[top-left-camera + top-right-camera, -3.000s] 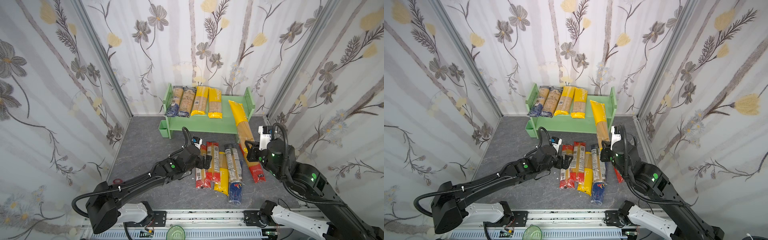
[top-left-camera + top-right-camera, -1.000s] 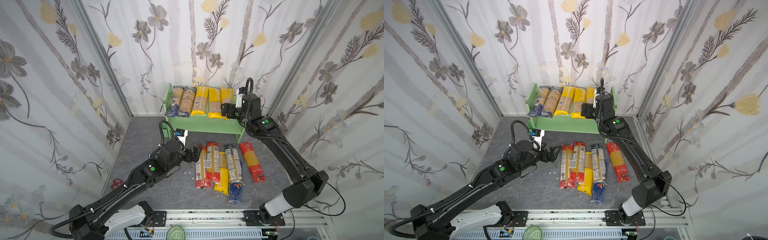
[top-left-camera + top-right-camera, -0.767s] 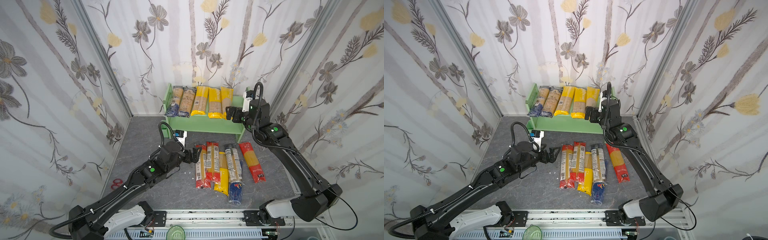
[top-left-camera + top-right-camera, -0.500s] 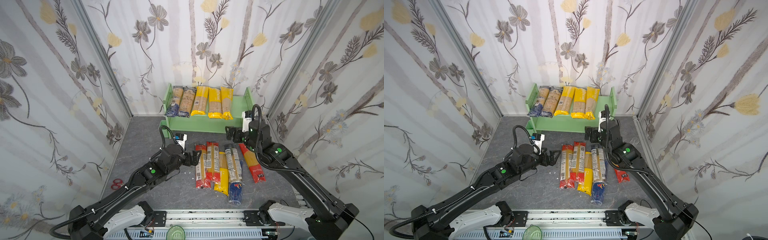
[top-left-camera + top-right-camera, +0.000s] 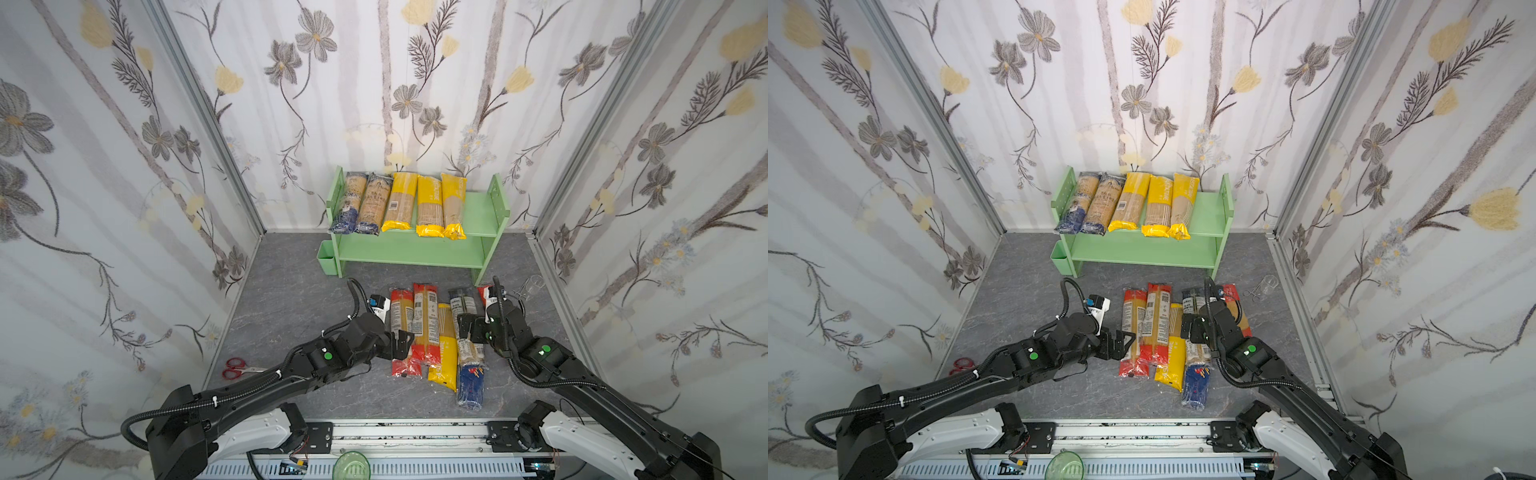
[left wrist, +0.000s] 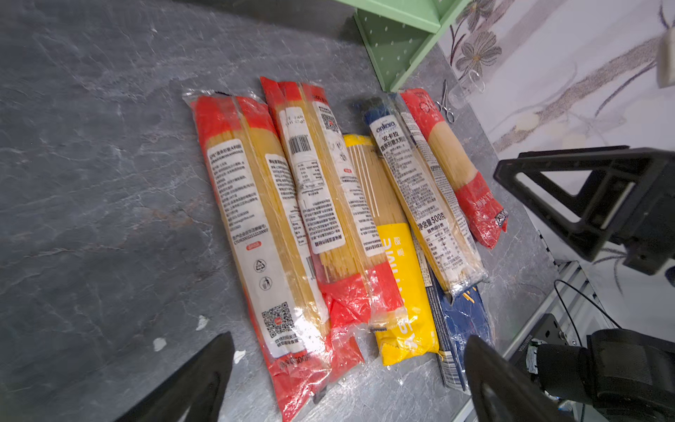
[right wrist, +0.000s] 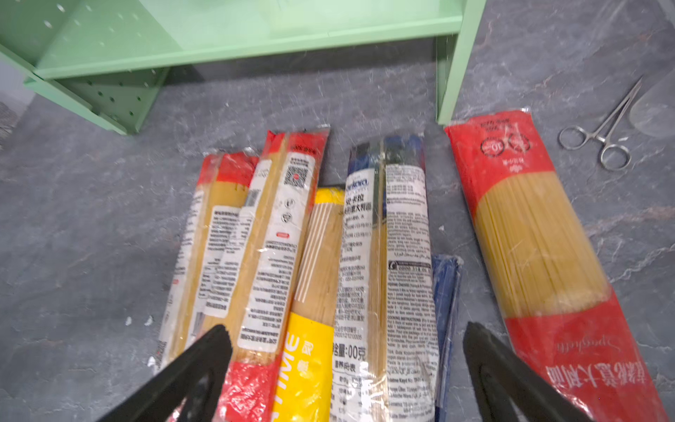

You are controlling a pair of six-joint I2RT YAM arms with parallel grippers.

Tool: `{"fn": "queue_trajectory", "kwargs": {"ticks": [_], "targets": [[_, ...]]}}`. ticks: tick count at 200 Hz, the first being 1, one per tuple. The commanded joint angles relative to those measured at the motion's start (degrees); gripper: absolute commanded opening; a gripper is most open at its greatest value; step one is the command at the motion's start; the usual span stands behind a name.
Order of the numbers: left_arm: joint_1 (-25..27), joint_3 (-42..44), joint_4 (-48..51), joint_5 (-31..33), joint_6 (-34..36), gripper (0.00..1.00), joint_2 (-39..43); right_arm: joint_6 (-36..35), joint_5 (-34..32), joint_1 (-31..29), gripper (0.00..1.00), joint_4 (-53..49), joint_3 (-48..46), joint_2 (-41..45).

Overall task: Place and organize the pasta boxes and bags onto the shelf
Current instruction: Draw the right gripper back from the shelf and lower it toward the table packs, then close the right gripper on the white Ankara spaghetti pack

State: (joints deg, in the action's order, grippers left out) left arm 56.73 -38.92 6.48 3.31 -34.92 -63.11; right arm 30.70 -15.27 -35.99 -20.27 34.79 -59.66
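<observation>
1. The desk [image 5: 291, 299] carries the whole job. The shelf [image 5: 407, 253] stands at its back: five packs [image 5: 428, 203] lie side by side on the top tier, bare board shows at its right end, and nothing shows on the lower tier.
2. Six pieces lie in a heap [image 5: 440, 332] on the desk in front of the shelf, so I judge you are near halfway and between picks.
3. Your left fingers [image 6: 204, 376] are spread wide and hold nothing, hovering over the near ends of the two red-ended bags [image 6: 255, 204]. Your right fingers [image 7: 190, 365] are likewise spread and empty, straddling the yellow bag [image 7: 310, 292] and the blue-ended bag [image 7: 383, 255].
4. The next move calls for closing on one bag only, across its narrow width. The bags overlap, so take a top one: the blue-ended bag rests on the dark-blue box [image 6: 460, 321]. The lone red bag [image 7: 540, 255] lies apart and looks the cleanest grab.
5. Writing: the blue-ended bag reads "ankara" and "500克". The yellow bag shows letters ending "TIME". The lone red bag bears a script word resembling "Spaghetti". The red-ended bags carry barcodes, QR codes and print too fine to read.
</observation>
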Motion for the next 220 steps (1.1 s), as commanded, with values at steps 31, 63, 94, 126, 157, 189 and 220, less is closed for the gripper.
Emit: {"fn": "queue_trajectory", "kwargs": {"ticks": [31,63,94,126,157,189,220], "targets": [[2.9,0.58,-4.9,2.39,-1.82,1.0,-3.99,4.09,5.89,-0.15,1.0,11.03,-7.94,-2.28],[3.04,1.24,-5.07,3.45,-1.18,1.0,-2.77,4.99,4.54,-0.42,1.0,12.2,-10.23,-4.62],[3.06,1.31,-5.12,3.88,-0.52,1.0,-2.02,5.95,2.51,-1.24,1.0,12.33,-11.03,-5.38],[3.04,1.11,-5.16,4.02,-0.07,1.0,-2.09,6.63,1.45,-1.63,1.0,12.3,-11.65,-7.32],[3.04,0.95,-5.16,3.38,0.39,1.0,-1.94,7.69,-0.43,-3.01,1.0,11.68,-11.93,-8.71],[3.04,1.28,-5.16,3.78,0.89,1.0,-1.06,7.81,-1.2,-3.61,0.97,11.67,-11.98,-9.58],[2.96,1.31,-5.09,3.79,1.4,1.0,-0.23,7.54,-1.31,-3.65,0.86,10.88,-11.22,-12.57]]}}
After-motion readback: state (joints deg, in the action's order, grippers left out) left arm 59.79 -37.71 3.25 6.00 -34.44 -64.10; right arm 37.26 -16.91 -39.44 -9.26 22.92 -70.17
